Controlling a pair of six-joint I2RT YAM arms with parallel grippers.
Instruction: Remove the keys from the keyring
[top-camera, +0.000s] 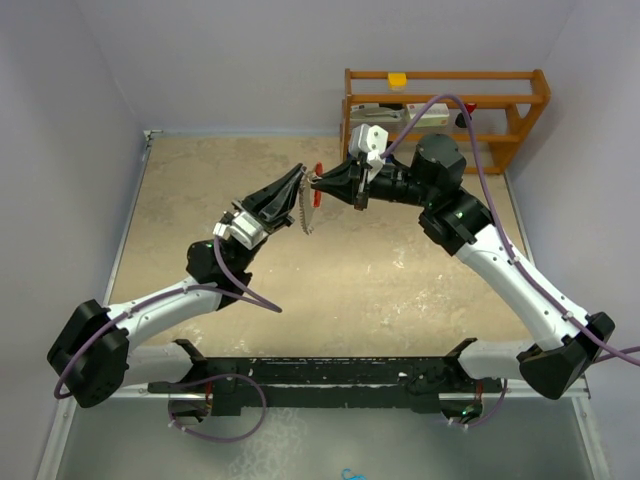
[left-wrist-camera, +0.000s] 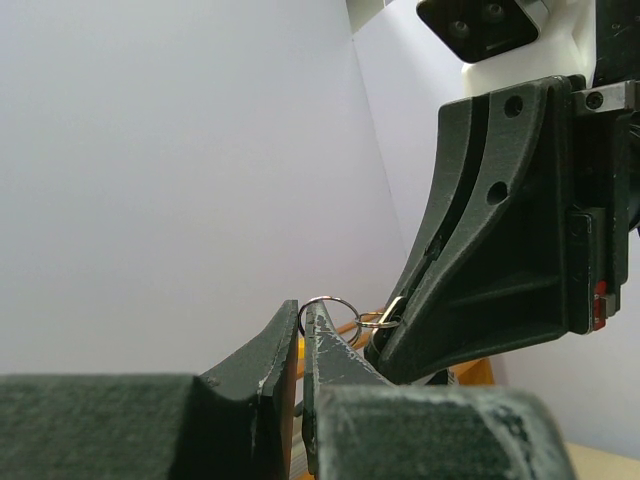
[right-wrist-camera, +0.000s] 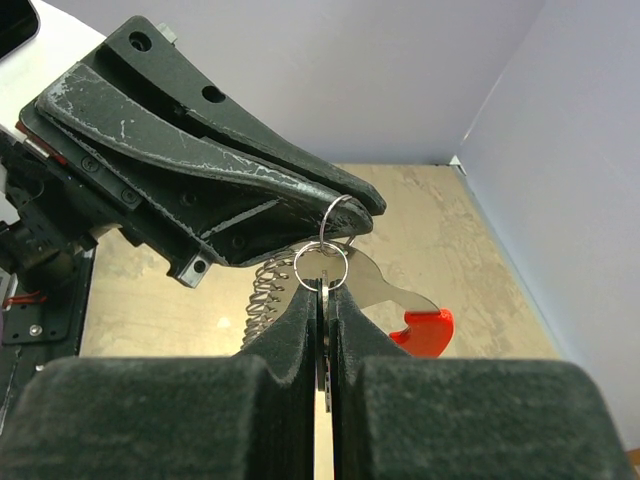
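Top external view shows me working in the air above the far half of the table (top-camera: 190, 190). At left, my left gripper (top-camera: 295, 180) is closed tight on a thin wire ring (left-wrist-camera: 327, 303), holding it raised so nothing drags on the table. Below it hang the keys (top-camera: 306, 212), silvery toothed metal with a red part, dangling free between my two arms. Just to their right, my right gripper (top-camera: 325, 183) meets the left one tip to tip. Its jaws are pressed together on a thin metal blade, which I take to be one of the keys (left-wrist-camera: 392, 312). Gripping from opposite sides should let me work key against ring. Beyond the table's far right corner stands an orange wooden rack (top-camera: 470, 75), with a yellow block (top-camera: 398, 79) on top and pale items I cannot identify on its shelf.
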